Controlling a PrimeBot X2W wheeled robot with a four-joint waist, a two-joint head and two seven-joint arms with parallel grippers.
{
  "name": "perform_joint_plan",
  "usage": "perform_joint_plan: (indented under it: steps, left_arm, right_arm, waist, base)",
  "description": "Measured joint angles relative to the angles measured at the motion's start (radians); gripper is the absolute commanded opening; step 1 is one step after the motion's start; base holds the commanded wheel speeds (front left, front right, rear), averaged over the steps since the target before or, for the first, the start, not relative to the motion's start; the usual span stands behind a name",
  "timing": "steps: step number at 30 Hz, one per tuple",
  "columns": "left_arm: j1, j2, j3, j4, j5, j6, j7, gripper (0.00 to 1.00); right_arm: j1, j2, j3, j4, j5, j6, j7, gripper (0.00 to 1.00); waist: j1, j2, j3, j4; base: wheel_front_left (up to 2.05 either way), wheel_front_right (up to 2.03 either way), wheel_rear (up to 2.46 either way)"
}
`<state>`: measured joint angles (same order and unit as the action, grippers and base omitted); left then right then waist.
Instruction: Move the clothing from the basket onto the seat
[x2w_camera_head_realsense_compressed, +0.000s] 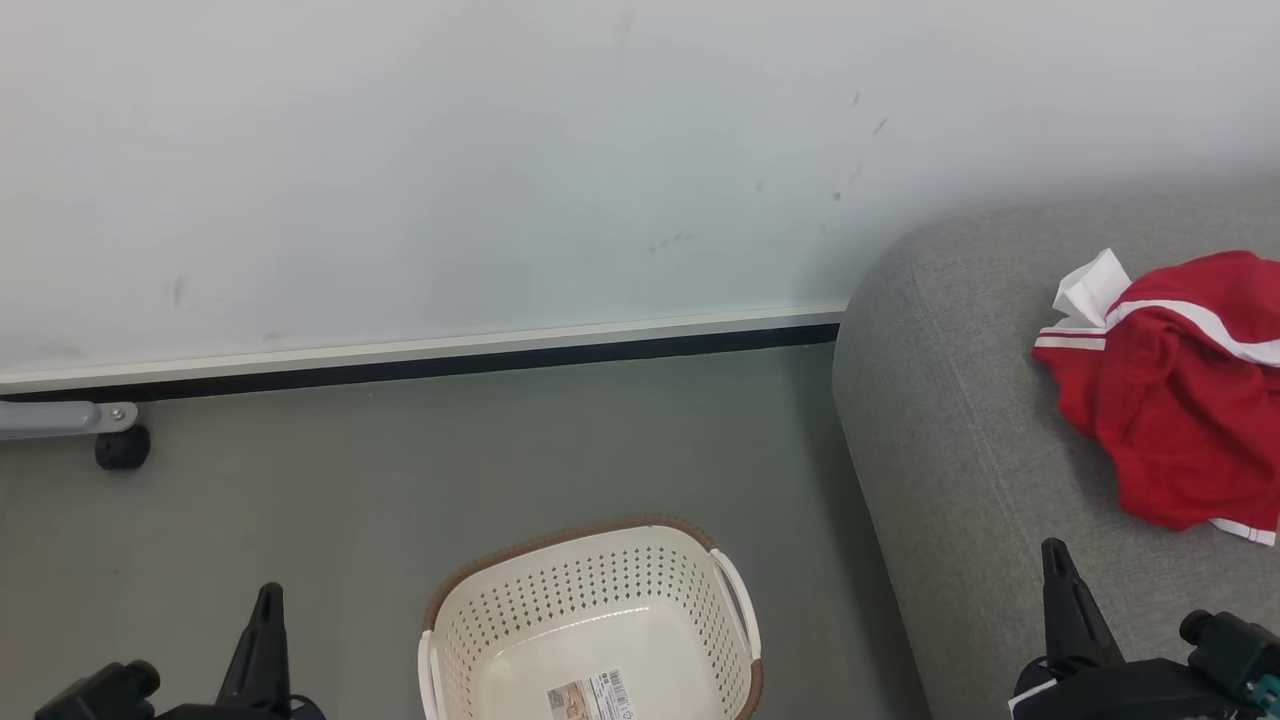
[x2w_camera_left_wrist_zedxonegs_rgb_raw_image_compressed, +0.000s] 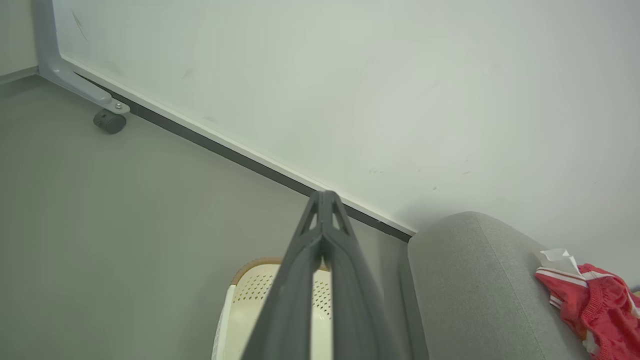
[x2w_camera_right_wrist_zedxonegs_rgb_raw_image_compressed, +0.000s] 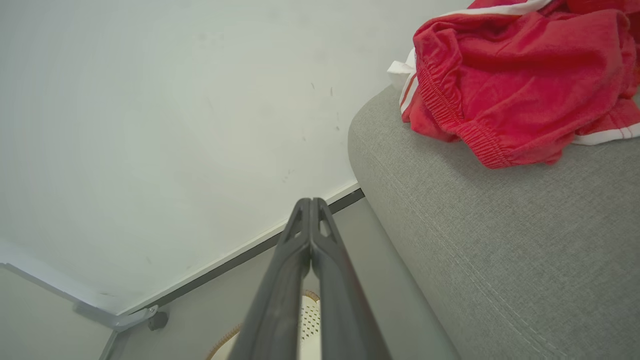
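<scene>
Clothing (x2w_camera_head_realsense_compressed: 1170, 400) lies on the seat (x2w_camera_head_realsense_compressed: 960, 450) in head view, the basket (x2w_camera_head_realsense_compressed: 590, 590) showing none; left wrist view shows the left gripper (x2w_camera_left_wrist_zedxonegs_rgb_raw_image_compressed: 325, 200) with jaws together, right wrist view the right gripper (x2w_camera_right_wrist_zedxonegs_rgb_raw_image_compressed: 310, 205) likewise, so the task seems done, needing only a retreat.

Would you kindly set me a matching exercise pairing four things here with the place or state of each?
Things: 1 clothing; 2 basket; 3 left claw; 4 caster wheel.
States: A shut, holding nothing; B on the floor, no clothes showing inside; C heaped on the seat; D black, under a grey bracket.
Pairs: 1-C, 2-B, 3-A, 4-D.
</scene>
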<state>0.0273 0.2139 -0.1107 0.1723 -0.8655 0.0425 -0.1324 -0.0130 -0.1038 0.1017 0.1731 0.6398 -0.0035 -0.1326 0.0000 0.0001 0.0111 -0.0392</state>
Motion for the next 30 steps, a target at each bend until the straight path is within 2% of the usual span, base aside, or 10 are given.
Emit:
perform_joint_plan:
  steps: [30]
  left_arm:
    - [-0.041, -0.069, 0.082, 0.05, -0.296, -0.07, 0.104, 0.0]
  right_arm:
    - [-0.031, 0.024, -0.098, 0.053, 0.393, 0.049, 0.105, 0.0]
  waist:
    - [0.0, 0.0, -0.004, 0.016]
  base:
    - [0.0, 0.0, 0.0]
